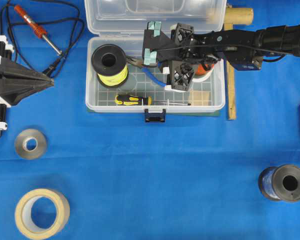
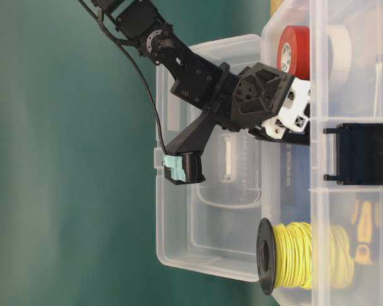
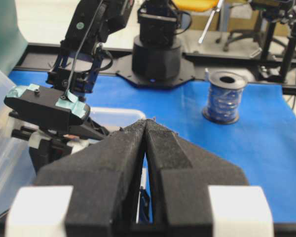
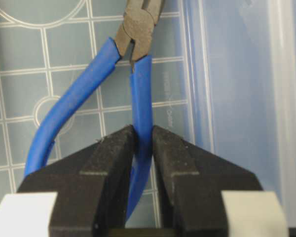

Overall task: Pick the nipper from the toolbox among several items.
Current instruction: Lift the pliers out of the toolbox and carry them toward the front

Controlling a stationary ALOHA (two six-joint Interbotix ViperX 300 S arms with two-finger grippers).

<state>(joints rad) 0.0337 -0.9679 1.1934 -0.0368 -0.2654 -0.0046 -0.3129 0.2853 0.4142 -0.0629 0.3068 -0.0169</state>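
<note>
Pliers gripped inside the open toolbox, lift still to come.

The clear, grid-floored toolbox (image 1: pixel 92 95) holds a yellow wire spool (image 1: pixel 110 65); over it the right gripper (image 4: pixel 142 143) pinches one smooth blue handle of the pliers (image 4: pixel 138 74), dark nose low inside. The left gripper (image 3: pixel 145 148), foam-padded, sits closed and empty.

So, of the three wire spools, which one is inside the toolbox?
The yellow wire spool, standing in the left end of the toolbox. The blue one stands outside on the cloth; the red spool shows clearly only in the table-level view.
</note>
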